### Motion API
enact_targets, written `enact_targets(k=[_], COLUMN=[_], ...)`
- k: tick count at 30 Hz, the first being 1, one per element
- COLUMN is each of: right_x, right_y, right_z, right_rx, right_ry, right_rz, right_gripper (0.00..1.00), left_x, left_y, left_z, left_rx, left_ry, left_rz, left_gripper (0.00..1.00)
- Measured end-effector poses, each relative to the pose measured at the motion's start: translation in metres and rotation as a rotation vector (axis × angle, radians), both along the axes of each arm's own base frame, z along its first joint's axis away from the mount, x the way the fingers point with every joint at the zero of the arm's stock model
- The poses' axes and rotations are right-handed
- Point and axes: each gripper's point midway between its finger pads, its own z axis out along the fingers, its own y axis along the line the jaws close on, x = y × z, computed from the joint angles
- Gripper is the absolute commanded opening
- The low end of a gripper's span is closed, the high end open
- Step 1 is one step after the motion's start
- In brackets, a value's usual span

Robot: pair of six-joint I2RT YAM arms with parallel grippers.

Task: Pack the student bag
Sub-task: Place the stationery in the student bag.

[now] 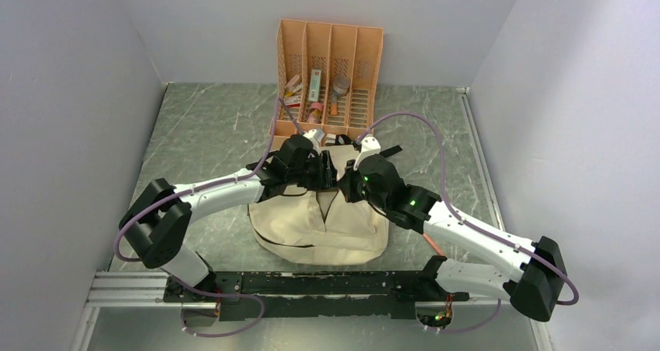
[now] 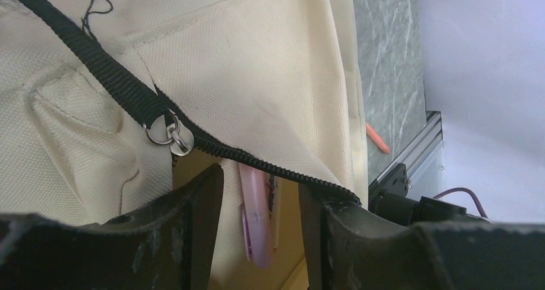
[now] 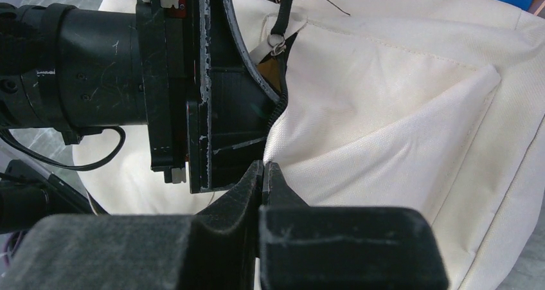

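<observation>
Left side first: the left pincer hangs released, jaws spread wide over the slit of the bag, right at the open zip. Between those jaws, just below the tips, a pink pen stands inside the pocket. Neither jaw touches it, so I read it as delivered rather than held. The zip ring lies just above the left jaw, on the black zip tape.

The bag itself sprawls on the counter, directly under both pincers and reaching back toward the arm bases. Beyond the left pincer's right jaw, off the edge of the fabric, an orange pencil lies on the counter, well clear of the opening.

Over to the right: the right pincer is clenched, tips pressed together at the zip edge. The cream cloth draws to a point there, so it looks to be nipping the lip of the bag and holding the mouth apart for its partner. The left pincer's black body fills the gap just above and left of it, the two nearly nose to nose.

So the step in hand is loading the pocket. Next, by my reckoning, the left pincer must stay at the bag while the right one goes to fetch another piece. That could be the pencil, or something from the orange organiser far beyond both pincers. First the right one lets go of its pinch.
</observation>
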Motion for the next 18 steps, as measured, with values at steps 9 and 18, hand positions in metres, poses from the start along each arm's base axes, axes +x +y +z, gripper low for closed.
enact_targets(k=[9,18], right_x=[0.0001,-0.0007], right_y=[-0.0002,-0.0036], right_z=[0.0001,0.0024], right_rx=[0.0,-0.002], right_ry=[0.0,-0.004], right_rz=[-0.001,-0.008], right_gripper=[0.02,0.34], left_x=[-0.0046,-0.0082], left_y=[0.0043,0.0016], left_z=[0.0045,0.0069], left_rx=[-0.005,-0.022], left_ry=[-0.011,-0.036], left_rz=[-0.003,-0.039], left_gripper=[0.45,0.46])
